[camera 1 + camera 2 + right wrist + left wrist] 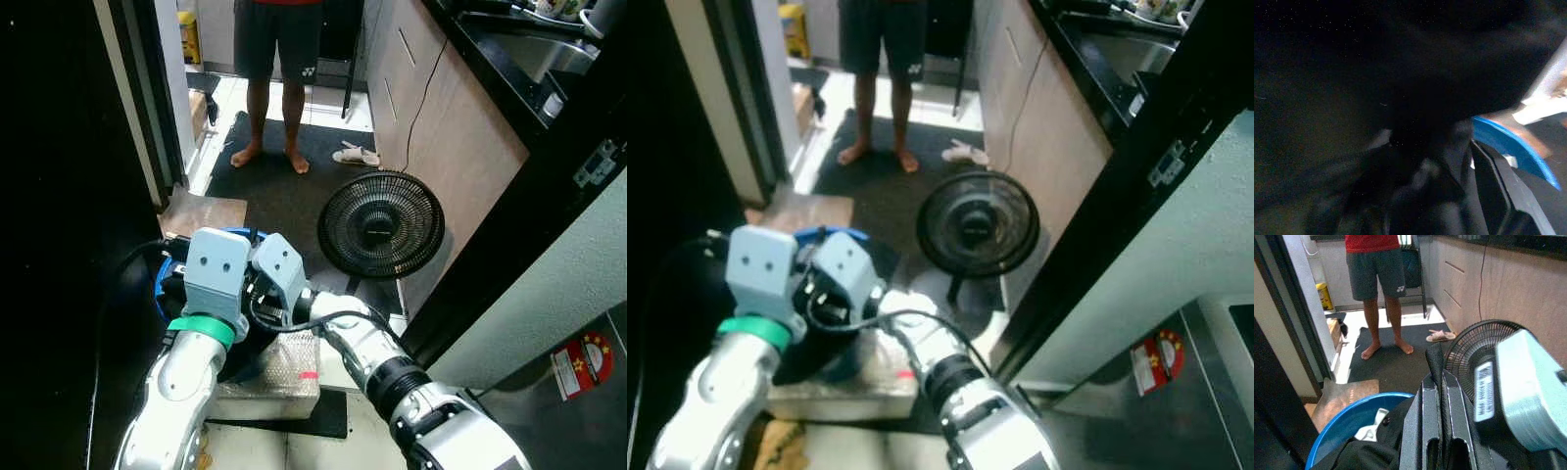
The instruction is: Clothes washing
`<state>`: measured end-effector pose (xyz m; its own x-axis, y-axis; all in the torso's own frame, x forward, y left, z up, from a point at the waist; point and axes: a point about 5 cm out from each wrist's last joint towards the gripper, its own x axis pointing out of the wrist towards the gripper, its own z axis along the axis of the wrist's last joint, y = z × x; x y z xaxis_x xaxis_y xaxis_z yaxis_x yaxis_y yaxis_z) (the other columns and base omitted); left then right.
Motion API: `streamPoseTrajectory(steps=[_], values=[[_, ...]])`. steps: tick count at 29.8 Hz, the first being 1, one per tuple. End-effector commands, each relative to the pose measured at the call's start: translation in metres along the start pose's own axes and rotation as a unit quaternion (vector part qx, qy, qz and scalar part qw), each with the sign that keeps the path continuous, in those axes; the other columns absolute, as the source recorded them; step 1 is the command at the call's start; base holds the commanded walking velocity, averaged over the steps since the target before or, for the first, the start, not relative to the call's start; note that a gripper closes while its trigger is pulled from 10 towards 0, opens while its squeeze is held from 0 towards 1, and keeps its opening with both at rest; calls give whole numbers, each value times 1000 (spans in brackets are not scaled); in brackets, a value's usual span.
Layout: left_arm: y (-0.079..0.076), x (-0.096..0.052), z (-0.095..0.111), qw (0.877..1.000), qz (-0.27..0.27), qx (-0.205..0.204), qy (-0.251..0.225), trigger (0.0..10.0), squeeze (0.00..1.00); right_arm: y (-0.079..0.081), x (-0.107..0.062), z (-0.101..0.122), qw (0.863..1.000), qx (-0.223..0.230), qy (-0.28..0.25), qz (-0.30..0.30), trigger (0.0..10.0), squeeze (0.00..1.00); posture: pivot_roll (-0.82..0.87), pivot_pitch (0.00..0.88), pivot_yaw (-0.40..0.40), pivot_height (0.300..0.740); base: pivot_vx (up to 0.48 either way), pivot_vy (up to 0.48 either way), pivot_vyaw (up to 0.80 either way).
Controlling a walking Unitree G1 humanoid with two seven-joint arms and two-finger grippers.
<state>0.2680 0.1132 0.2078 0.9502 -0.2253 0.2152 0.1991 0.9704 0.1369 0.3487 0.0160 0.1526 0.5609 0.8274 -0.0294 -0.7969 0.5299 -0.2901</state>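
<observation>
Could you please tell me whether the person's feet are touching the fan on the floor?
Apart. The left eye view shows bare dark mat between the person's feet and the fan.

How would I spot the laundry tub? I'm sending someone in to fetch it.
Start at the black floor fan standing on the dark mat by the wooden cabinets. To its left, under both robot wrists, sits the blue tub. It is the one round, bright blue container here, with dark clothes piled inside.

blue tub [1347, 418] — black clothes [1364, 455]
</observation>
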Motion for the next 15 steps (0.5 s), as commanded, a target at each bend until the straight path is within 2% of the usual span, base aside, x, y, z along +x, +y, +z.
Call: streamPoseTrajectory(steps=[1, 5, 6, 7, 15], values=[[-6, 0, 2, 1000, -13, -3, -6, 10000, 0, 14, 9, -1, 1000, -6, 13, 2, 4980, 0, 89, 102, -56, 740, 0, 0, 0], [-6, -1, 2, 1000, -12, -2, -5, 10000, 0, 5, 6, 0, 1000, -6, 16, -20, 2000, 0, 93, 102, -57, 740, 0, 0, 0], [-6, -1, 2, 1000, -12, -2, -5, 10000, 0, 5, 6, 0, 1000, -6, 16, -20, 2000, 0, 93, 102, -57, 740, 0, 0, 0], [-6, -1, 2, 1000, -12, -2, -5, 10000, 0, 4, 6, 0, 1000, -5, 15, -20, 0, 0, 95, 103, -57, 740, 0, 0, 0], [-5, -2, 2, 1000, -11, -2, -4, 10000, 0, 6, 7, 1, 1000, -4, 6, -24, 0, 0, 96, 108, -56, 740, 0, 0, 0]])
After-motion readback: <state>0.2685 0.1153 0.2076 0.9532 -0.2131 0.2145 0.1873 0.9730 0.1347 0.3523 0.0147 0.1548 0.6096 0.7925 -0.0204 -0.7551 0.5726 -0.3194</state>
